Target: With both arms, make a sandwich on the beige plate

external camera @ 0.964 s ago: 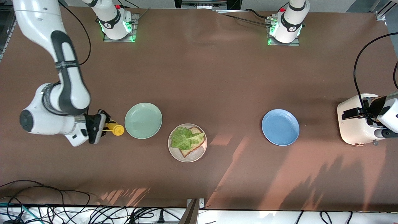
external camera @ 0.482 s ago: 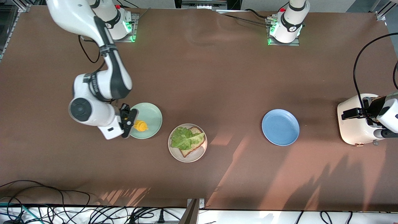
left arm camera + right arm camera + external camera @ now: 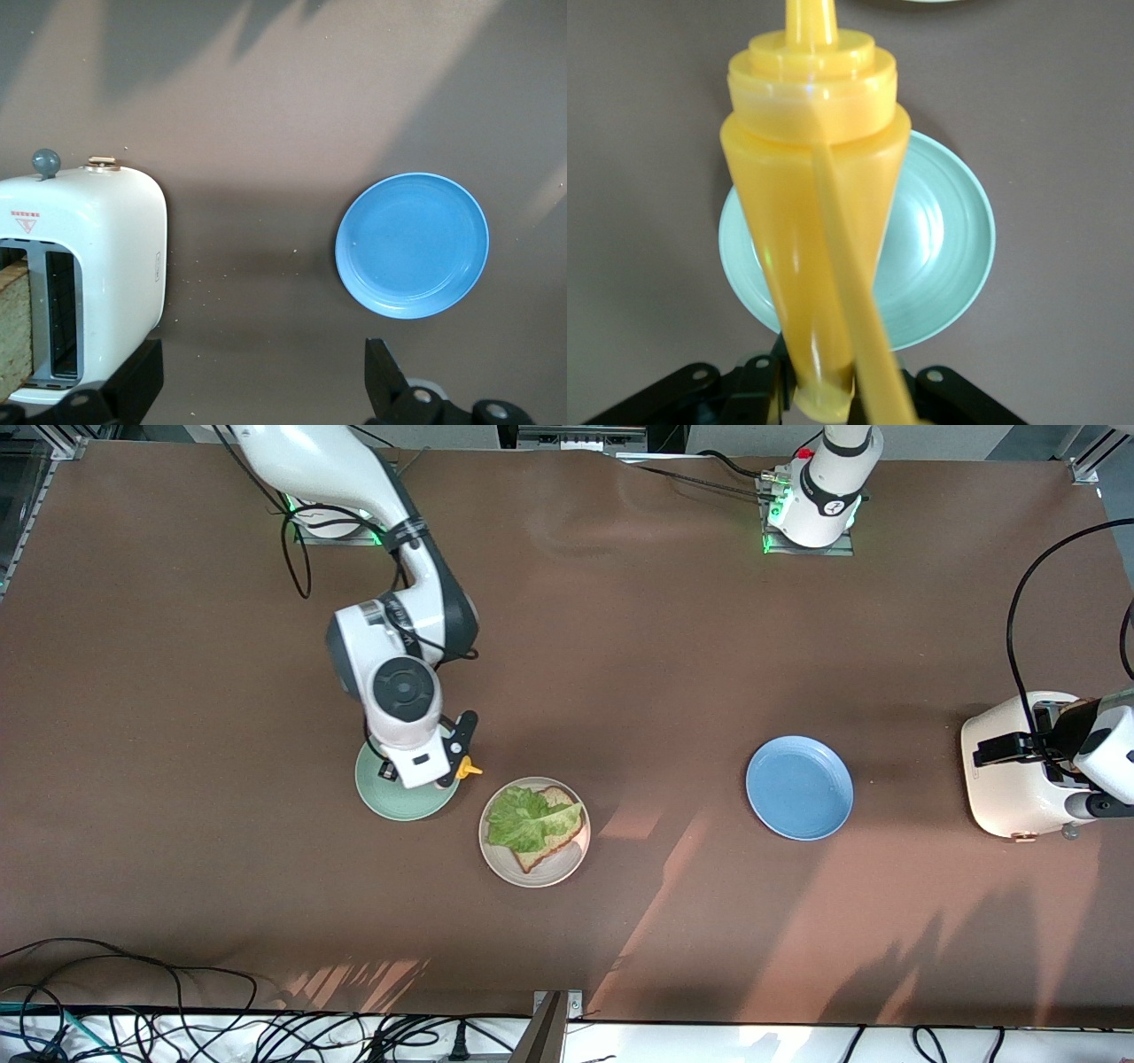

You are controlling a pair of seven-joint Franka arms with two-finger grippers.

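A yellow squeeze bottle point(image 3: 815, 230) is gripped in the closed right gripper point(image 3: 456, 755) and is held over the mint-green plate point(image 3: 390, 802), its nozzle turned toward the beige plate point(image 3: 534, 871), presumably so that sauce can be added to the sandwich. The sandwich point(image 3: 536, 824), so far a slice of brown bread point(image 3: 556, 841) topped with a lettuce leaf point(image 3: 523, 819), lies on the beige plate near the middle of the desk point(image 3: 620, 646), somewhat toward the front edge. The left gripper point(image 3: 261, 390) is held wide open and empty over the white toaster point(image 3: 84, 266) at the left arm's end of the desk, where a slice of bread point(image 3: 13, 336) is seen in a slot, probably awaiting pickup. A blue plate point(image 3: 412, 243) lies between toaster and sandwich; nothing is seen blocking either path
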